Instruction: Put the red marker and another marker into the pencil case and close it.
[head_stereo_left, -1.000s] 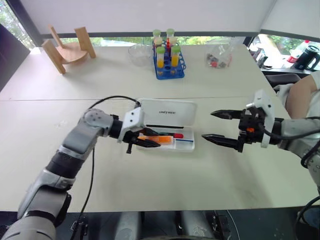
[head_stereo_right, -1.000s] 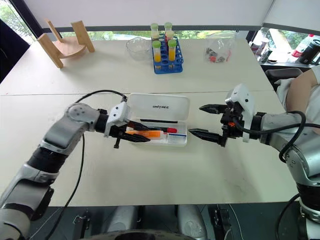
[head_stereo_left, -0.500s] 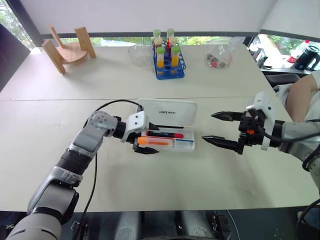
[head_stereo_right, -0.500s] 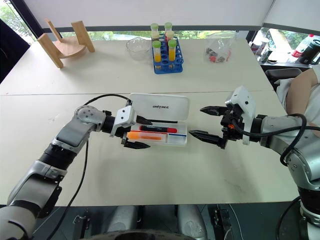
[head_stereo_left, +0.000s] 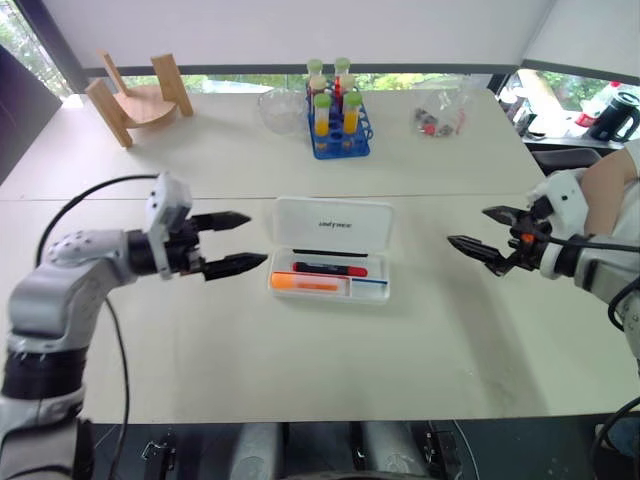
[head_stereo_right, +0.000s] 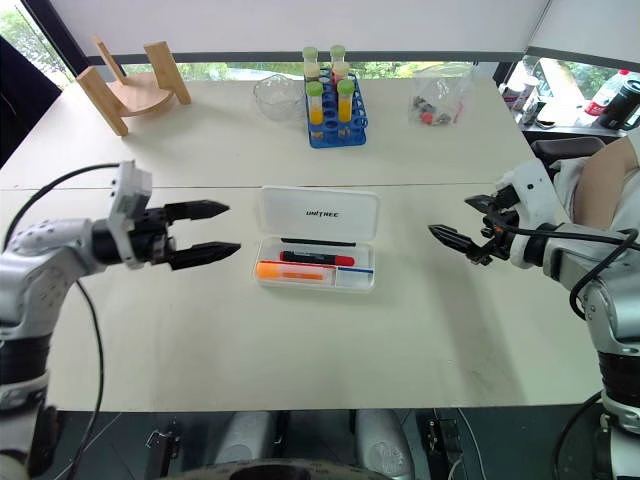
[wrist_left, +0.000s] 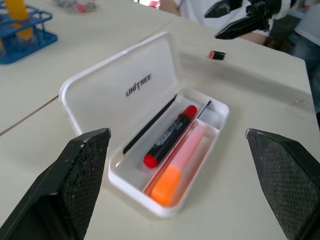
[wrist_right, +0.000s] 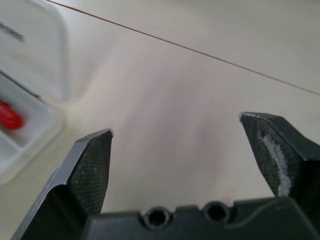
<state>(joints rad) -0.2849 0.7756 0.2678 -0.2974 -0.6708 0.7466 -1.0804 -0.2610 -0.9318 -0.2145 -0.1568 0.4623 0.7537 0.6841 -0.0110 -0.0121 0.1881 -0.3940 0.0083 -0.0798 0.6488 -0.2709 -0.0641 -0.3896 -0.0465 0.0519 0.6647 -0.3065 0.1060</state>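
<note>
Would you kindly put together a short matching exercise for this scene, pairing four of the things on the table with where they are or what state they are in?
Things:
1. red marker
2. orange marker
3. pencil case
4. blue rack of tubes

Places or states:
A. at the far side of the table, behind the case
B. lying in the tray, nearest the robot
C. open, lid tilted back
D. lying in the tray, just behind the orange one

Pairs: 1-D, 2-B, 3-C, 4-A
</note>
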